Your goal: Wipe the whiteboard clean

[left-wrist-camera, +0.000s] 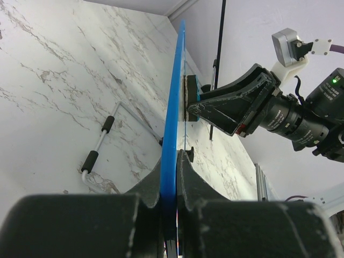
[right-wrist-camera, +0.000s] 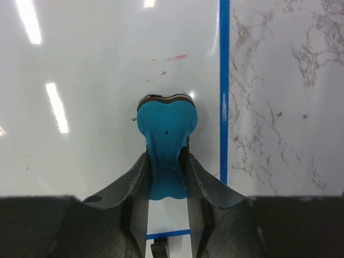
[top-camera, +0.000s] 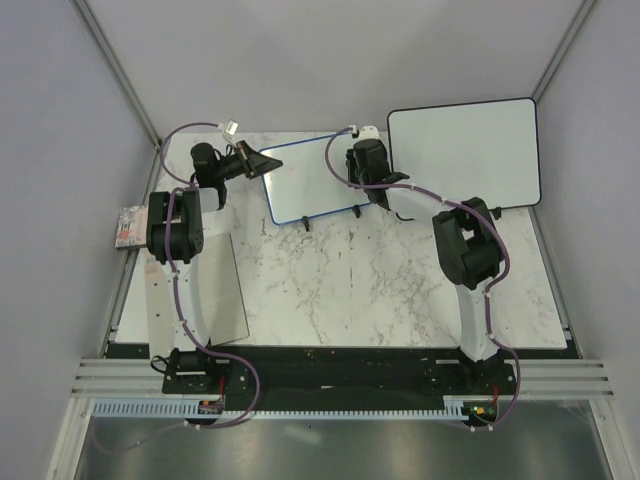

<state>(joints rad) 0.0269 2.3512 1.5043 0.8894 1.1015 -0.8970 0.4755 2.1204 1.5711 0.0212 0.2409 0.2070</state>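
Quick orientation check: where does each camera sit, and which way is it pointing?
Top external: above and behind the bases, looking down on the marble table; left arm and right arm show.
Left wrist: looks along the edge of the blue-framed whiteboard, which the left gripper clamps at the bottom of frame.
Right wrist: faces the board's white surface; the right gripper holds the blue eraser against it.
Shared: both wrist views show the eraser.
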